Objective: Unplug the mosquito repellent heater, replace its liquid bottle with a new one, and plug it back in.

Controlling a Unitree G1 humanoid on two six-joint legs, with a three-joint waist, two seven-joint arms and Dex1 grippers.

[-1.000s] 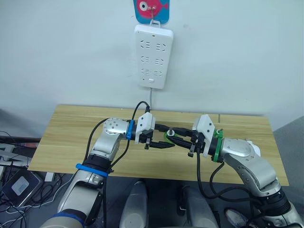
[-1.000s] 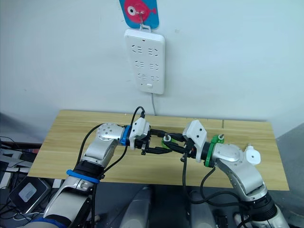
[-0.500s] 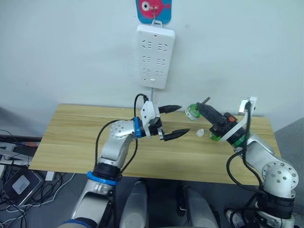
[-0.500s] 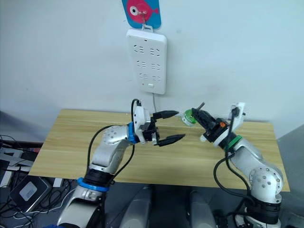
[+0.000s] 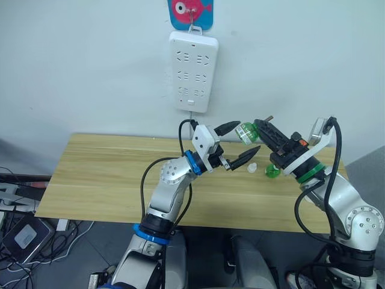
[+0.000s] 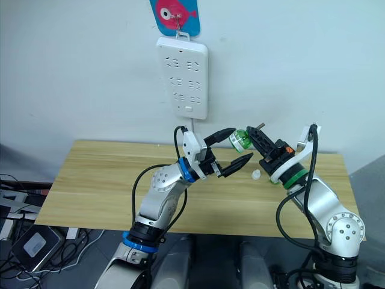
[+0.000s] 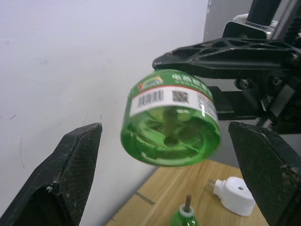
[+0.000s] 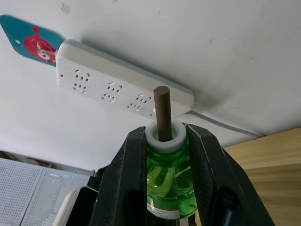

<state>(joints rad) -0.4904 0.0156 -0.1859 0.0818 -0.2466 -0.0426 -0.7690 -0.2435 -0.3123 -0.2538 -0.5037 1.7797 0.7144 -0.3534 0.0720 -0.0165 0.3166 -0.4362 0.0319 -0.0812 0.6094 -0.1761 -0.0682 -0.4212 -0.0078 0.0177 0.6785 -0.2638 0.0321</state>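
My right gripper is shut on the neck of the new one, a green labelled bottle held on its side above the table. Its cap is off, so the white collar and dark wick are bare. My left gripper is open, its fingers apart on either side of the bottle's base without touching it. The small white cap lies on the table. Beside it stands the old liquid bottle, wick up. The white mosquito repellent heater lies unplugged on the table to the right of it.
A long white power strip hangs on the wall from a blue fish hook, its cord dropping behind the wooden table. Cables and boxes lie on the floor at the left.
The two grippers were together low over the table's middle. The right one has carried the bottle up toward the wall; the left has opened, let go and followed to straddle its base.
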